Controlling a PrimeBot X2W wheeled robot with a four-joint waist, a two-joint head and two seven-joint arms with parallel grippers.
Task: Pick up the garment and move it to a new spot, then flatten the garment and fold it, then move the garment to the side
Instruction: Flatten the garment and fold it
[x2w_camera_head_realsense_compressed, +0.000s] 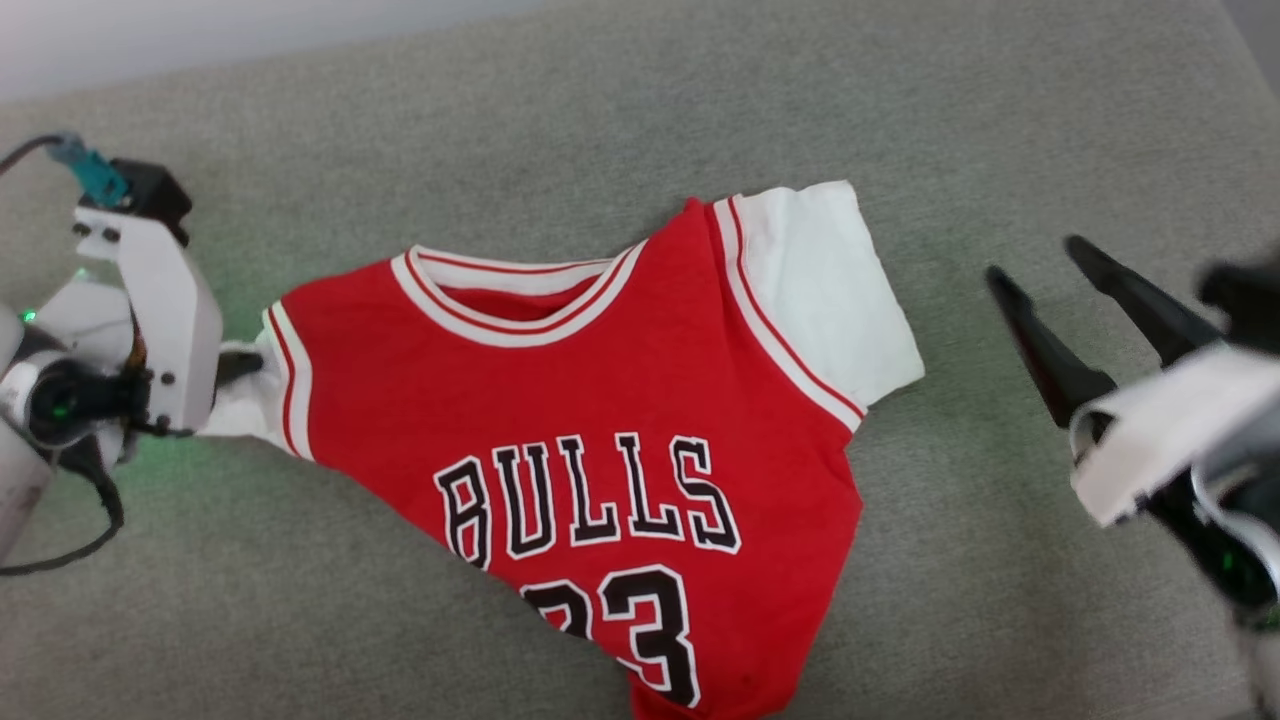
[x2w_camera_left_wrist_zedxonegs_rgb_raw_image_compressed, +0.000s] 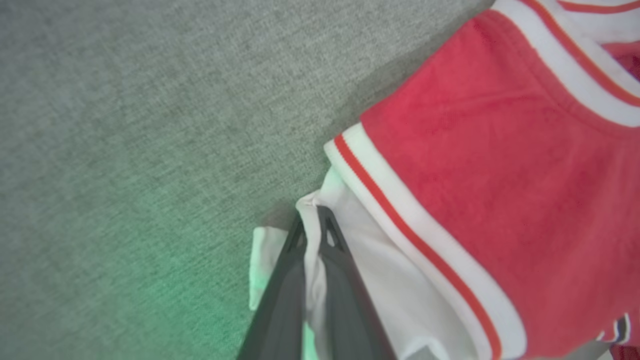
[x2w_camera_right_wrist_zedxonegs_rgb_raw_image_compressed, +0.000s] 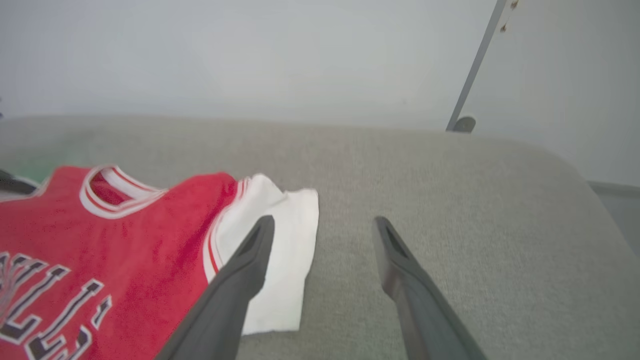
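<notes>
The right gripper (x2w_camera_head_realsense_compressed: 1030, 255) looms nearest at the right edge of the head view, its two dark fingers spread wide and holding nothing. It hovers over the grey upholstered surface (x2w_camera_head_realsense_compressed: 600, 110), just beside the right sleeve (x2w_camera_head_realsense_compressed: 820, 290) of the garment (x2w_camera_head_realsense_compressed: 560, 400) and apart from it. The red jersey lies face up in the middle of the surface, collar toward the far side, with the lettering and number readable on the chest. At the left, the left gripper (x2w_camera_left_wrist_zedxonegs_rgb_raw_image_compressed: 312, 215) has its fingers pressed together on the bunched white cloth of the left sleeve (x2w_camera_left_wrist_zedxonegs_rgb_raw_image_compressed: 360, 280), which shows as a thin band between them in the left wrist view.

The shirt looks only partly spread. The right sleeve lies open and flat, but the left sleeve is crumpled in the grip and the body narrows and skews toward the near edge. By that showing the work appears to stand at the flattening step, with one corner taken and the other not yet. Whether the first move to a new spot is complete cannot be told. No fold is visible, and the final shift to the side remains to be done.
</notes>
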